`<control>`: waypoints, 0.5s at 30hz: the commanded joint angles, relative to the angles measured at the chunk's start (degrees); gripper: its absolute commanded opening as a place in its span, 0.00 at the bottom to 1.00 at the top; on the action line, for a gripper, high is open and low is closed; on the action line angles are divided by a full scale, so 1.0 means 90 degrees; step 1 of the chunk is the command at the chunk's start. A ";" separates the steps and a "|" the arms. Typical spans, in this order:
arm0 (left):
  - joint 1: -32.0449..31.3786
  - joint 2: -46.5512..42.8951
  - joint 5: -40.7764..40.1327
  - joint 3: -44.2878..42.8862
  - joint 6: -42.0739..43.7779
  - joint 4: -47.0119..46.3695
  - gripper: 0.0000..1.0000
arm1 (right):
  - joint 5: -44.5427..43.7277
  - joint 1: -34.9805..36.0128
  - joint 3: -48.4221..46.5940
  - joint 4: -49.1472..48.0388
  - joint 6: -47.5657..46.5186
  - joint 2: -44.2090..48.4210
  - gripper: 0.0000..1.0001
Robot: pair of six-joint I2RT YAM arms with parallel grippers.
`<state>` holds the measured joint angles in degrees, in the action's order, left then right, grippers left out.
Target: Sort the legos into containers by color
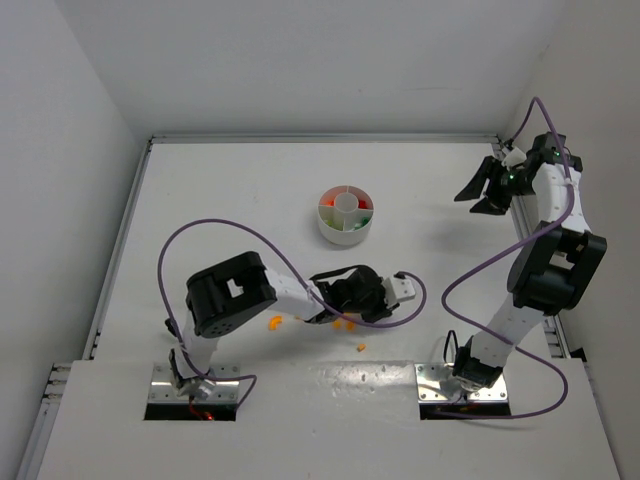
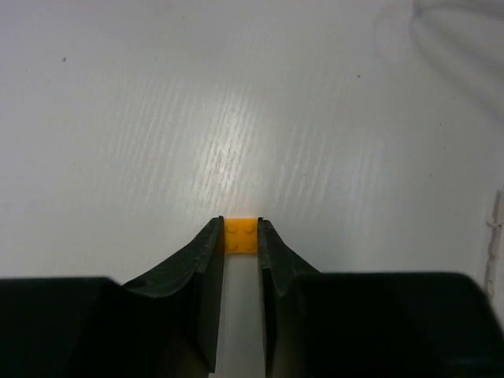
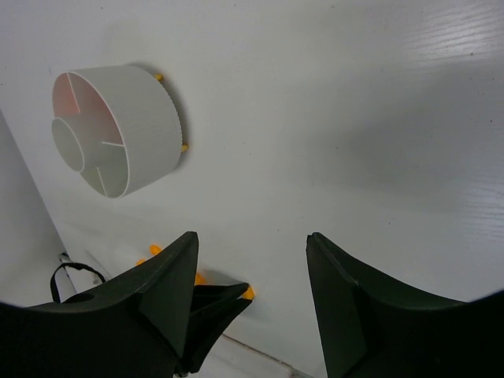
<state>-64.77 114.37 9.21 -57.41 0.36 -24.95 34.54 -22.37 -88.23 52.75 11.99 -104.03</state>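
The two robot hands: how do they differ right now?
The left hand is pinched shut on an orange lego, low over the table; the right hand stands open, holding nothing. The left hand is near the table's middle; the right hand hangs by its far right edge. Both are black with two fingers.

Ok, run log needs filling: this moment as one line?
left hand: shut on orange lego | right hand: open, empty | dish: red, green inside | loose legos: orange
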 commanded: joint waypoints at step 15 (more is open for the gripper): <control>0.1063 -0.2873 0.0685 -0.1294 -0.0305 0.3693 0.04 | -0.0468 0.0796 0.0408 0.0047 -0.0697 0.0494 0.55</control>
<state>-57.71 93.73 13.15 -60.80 -1.37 -0.54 32.36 -16.78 -84.27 53.45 7.49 -103.59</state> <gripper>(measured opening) 0.221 0.556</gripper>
